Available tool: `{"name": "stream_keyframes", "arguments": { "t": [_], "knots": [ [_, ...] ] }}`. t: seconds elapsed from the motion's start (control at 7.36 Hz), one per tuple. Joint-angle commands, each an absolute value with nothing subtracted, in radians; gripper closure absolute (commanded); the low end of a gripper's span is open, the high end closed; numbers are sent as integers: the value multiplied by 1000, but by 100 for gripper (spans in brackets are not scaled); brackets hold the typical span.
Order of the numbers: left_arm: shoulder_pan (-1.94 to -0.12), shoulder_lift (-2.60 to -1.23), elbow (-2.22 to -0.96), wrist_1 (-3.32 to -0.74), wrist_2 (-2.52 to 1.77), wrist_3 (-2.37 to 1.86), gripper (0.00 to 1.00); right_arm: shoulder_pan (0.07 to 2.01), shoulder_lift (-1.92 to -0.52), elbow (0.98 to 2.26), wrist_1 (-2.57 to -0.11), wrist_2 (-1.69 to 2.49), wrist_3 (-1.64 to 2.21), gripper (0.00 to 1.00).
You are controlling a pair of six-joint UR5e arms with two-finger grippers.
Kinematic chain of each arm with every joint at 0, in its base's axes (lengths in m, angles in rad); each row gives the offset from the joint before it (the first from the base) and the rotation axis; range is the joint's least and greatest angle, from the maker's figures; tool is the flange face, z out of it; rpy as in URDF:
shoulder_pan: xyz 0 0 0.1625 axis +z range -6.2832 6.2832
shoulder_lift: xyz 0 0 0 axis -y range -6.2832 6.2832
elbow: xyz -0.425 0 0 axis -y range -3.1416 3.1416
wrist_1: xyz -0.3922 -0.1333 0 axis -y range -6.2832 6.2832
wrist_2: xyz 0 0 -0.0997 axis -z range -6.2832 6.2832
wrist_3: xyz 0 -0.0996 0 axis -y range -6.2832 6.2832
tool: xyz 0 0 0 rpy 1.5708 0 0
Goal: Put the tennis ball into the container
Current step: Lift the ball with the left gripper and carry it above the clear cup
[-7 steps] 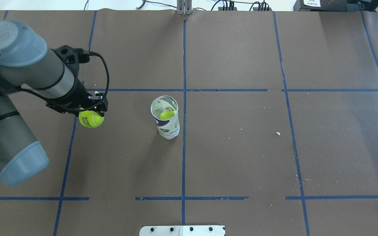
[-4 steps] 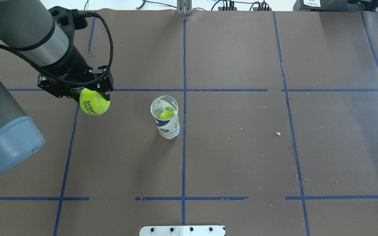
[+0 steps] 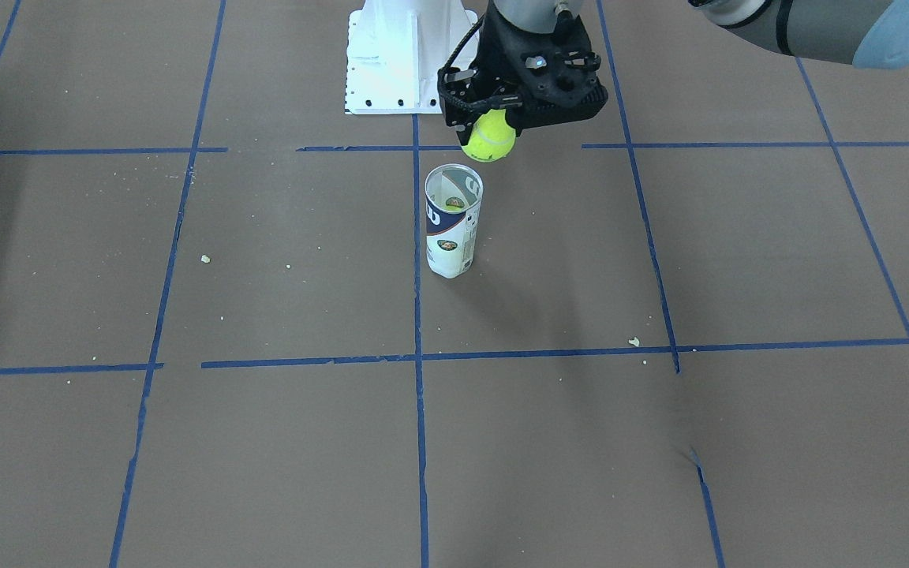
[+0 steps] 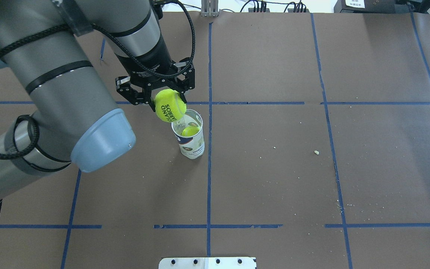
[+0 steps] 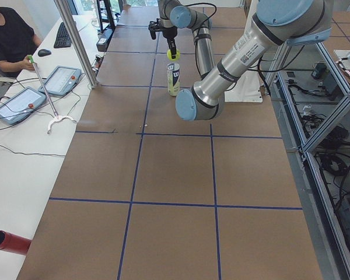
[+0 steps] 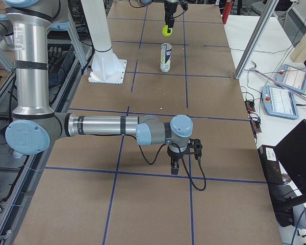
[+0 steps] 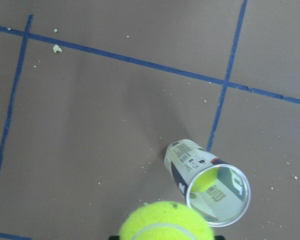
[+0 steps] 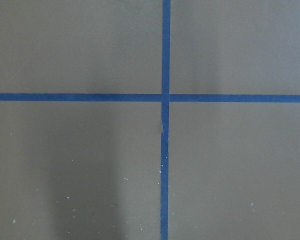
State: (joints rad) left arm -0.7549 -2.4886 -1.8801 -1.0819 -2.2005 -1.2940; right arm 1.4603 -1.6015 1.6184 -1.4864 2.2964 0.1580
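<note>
The grey tubular left arm (image 4: 62, 86), with pale blue joint caps, comes in from the robot's left side and reaches forward and inward towards the table's middle. A black cable loops along its forearm. Its wrist points steeply down, and the black two-finger left gripper (image 4: 167, 98) hangs in the air with its jaws closed on either side of a bright yellow-green fuzzy tennis ball (image 4: 170, 107).

The matching grey right arm (image 6: 102, 125) rises as an upright column from its base, then stretches level and low across the table. Its wrist turns down, so the black right gripper (image 6: 179, 164) points at the surface. Whether its jaws are parted cannot be told.
</note>
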Motion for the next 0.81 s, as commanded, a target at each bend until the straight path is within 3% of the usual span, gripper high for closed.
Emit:
{"name": "stream_keyframes", "arguments": {
  "t": [0.0,0.54,0.68],
  "knots": [
    [-727,-2496,-1813,-1146,-2197,-1315,100,1460,-1601,1618,-1486,2296,158,0],
    [-719,-2485,-1766,-1215,-2195,-1313,100,1460,-1601,1618,-1486,2296,158,0],
    [-719,-2479,-1767,-1216,-2194,-1305,66,1460,-1601,1618,-1486,2296,158,0]
  ]
}}
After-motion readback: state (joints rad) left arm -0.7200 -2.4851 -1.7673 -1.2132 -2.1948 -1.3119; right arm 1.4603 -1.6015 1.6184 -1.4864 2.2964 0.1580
